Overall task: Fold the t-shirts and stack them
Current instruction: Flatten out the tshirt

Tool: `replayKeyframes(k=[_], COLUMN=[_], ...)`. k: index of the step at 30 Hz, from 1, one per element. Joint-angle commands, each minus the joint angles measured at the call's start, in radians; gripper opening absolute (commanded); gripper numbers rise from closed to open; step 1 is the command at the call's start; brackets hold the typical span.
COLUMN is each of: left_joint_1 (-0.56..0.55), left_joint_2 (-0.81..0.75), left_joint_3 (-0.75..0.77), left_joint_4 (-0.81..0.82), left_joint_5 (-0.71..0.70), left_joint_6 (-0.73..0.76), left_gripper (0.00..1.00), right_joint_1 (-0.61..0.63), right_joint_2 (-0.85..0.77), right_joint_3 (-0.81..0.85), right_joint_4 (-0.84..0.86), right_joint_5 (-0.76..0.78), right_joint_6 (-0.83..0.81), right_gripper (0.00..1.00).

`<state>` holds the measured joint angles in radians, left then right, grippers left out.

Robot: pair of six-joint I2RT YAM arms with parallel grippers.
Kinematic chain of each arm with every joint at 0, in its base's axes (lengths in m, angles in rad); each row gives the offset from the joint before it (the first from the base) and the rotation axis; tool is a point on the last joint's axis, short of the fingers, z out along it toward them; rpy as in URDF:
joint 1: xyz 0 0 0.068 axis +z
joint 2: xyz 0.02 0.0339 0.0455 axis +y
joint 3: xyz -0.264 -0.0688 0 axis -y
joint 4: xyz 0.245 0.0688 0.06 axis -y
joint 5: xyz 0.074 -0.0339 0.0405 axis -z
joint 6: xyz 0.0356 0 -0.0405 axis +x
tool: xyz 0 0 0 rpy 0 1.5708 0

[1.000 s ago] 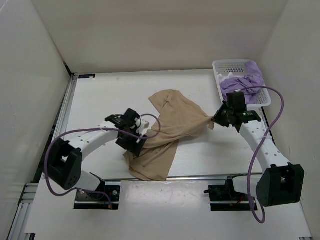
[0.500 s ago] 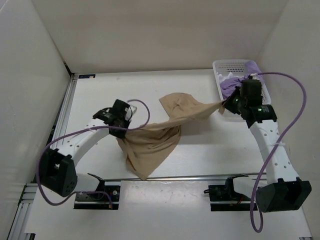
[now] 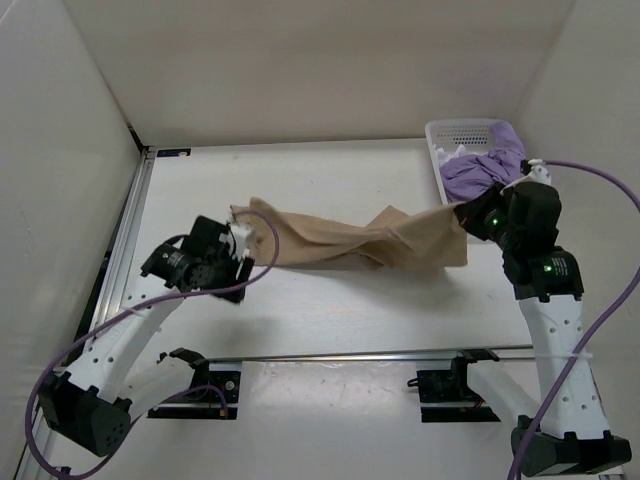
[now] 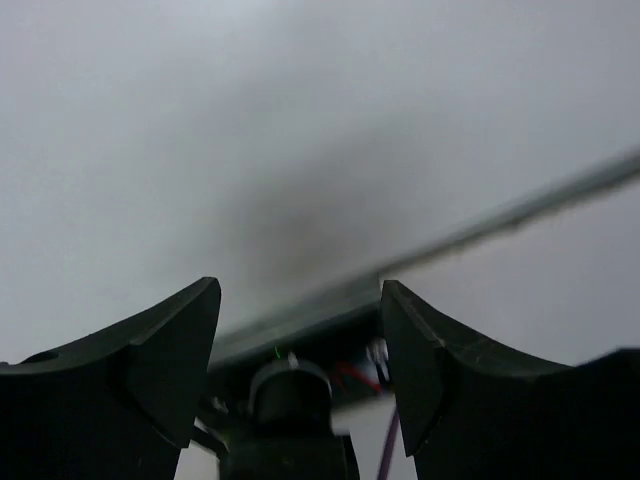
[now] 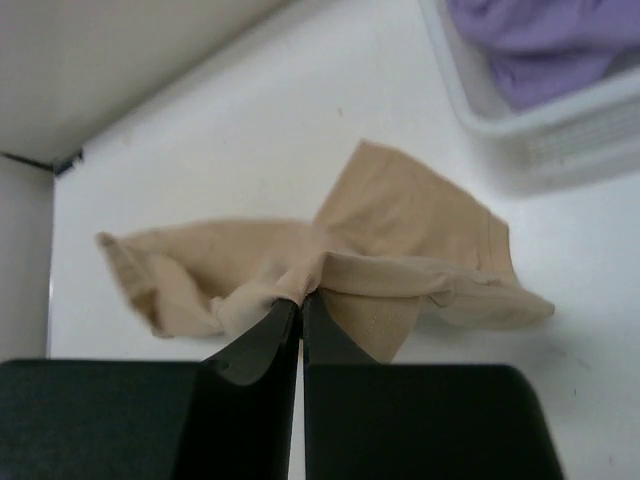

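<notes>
Our right gripper pinches soft, limp tan cloth t-shirt; left gripper spread, empty. We'd grasp opposite loose corner.

arms: white, perforated | joints: black | cables: purple — looped | fingers: black

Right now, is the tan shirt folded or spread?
Neither: tan shirt stretched into a twisted band, right hand pinching one end.
</notes>
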<state>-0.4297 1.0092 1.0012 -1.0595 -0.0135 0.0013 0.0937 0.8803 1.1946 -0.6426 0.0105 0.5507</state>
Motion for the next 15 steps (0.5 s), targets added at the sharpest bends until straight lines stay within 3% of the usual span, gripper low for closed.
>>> replayKeyframes(k=[1,3,8,11,15], left_joint_1=[-0.024,-0.024,0.064,0.097,0.12], left_joint_2=[-0.07,-0.104,-0.042,0.148,0.521], left_joint_3=[-0.108,-0.134,-0.115,-0.009,0.328], left_joint_4=[-0.309,-0.288,0.165,0.255,0.256], left_joint_5=[0.201,0.153,-0.002,0.045,0.121], left_joint_6=[-0.001,-0.001,-0.001,-0.001,-0.001], left_gripper=[0.77,0.78,0.88,0.89,0.86], right_joint_1=[-0.003,-0.003,-0.003,-0.003,-0.003], right_joint_2=[-0.032,-0.046,-0.037,-0.015,0.017], right_joint_3=[-0.094,-0.118,-0.153,-0.176,-0.217], right_joint_4=[-0.014,-0.023,-0.023,-0.023,-0.023], right_joint_5=[-0.055,-0.043,-0.032,-0.032,-0.032], right_joint_6=[0.014,0.014,0.014,0.014,0.014], right_gripper=[0.0,0.0,0.0,0.0,0.0])
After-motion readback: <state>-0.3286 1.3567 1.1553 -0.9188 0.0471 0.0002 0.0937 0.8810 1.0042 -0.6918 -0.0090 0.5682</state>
